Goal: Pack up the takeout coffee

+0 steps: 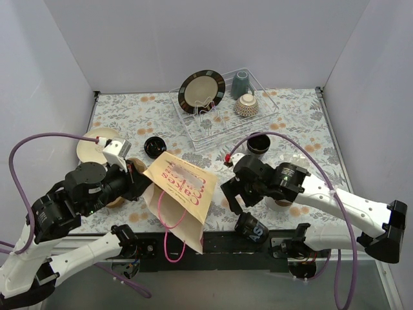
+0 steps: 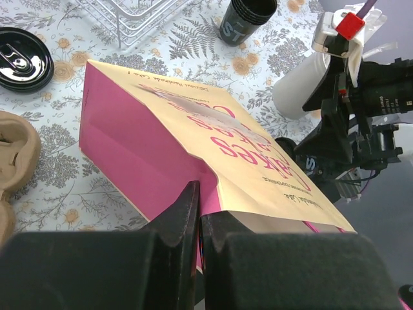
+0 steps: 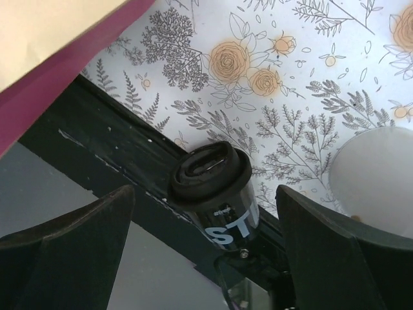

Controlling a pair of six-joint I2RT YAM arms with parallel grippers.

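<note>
The lidded black paper coffee cup (image 3: 216, 194) lies on its side at the near edge of the floral-cloth table (image 1: 129, 116), on the black rail (image 1: 219, 245), right of the cream-and-pink paper bag (image 1: 181, 187). I see my right gripper (image 1: 232, 197) spread wide over the cup, clear of it. My left gripper (image 2: 198, 197) pinches the bag's edge.

Matt cream paper bag (image 2: 193, 142); under the right gripper (image 3: 203, 194), a glossy black cup (image 3: 227, 221) with a matt plastic lid (image 3: 206, 169).

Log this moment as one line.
left gripper: shut on paper bag | right gripper: open, empty | lidded coffee cup: on its side, near edge
</note>
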